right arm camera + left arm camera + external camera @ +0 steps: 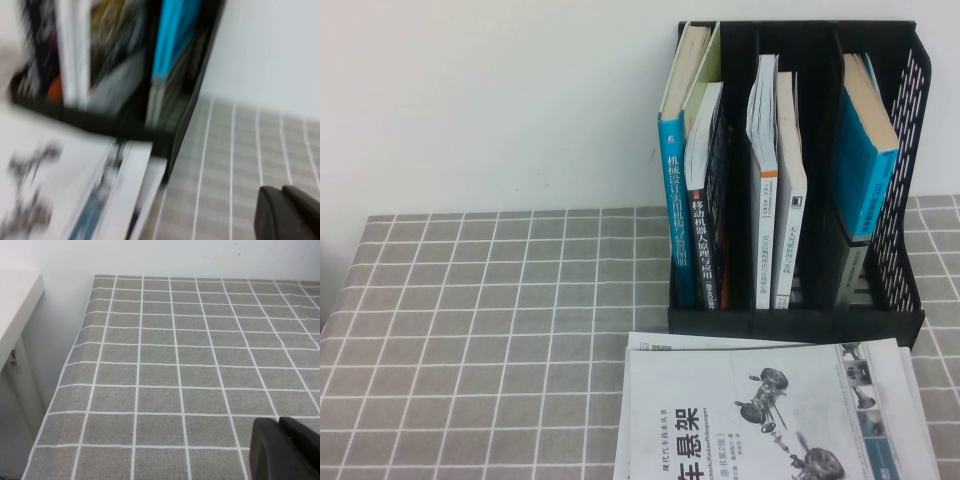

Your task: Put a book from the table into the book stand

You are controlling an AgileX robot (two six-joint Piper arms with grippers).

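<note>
White book [770, 420] lies flat on table [480, 330], its far edge touching book stand [910, 200]. Left end effector [286, 450] and right end effector [287, 215] both clenched, empty, over bare cloth.

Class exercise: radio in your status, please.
Left end effector shut, over bare tablecloth. Right end effector shut, empty, beside book stand. White book flat on table, ungrasped. Nothing blocking.

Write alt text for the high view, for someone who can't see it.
A black three-slot book stand holds upright books at the back of a grey checked tablecloth, with a white book lying flat in front of it. Neither the left hand nor the right hand shows in this view.
</note>
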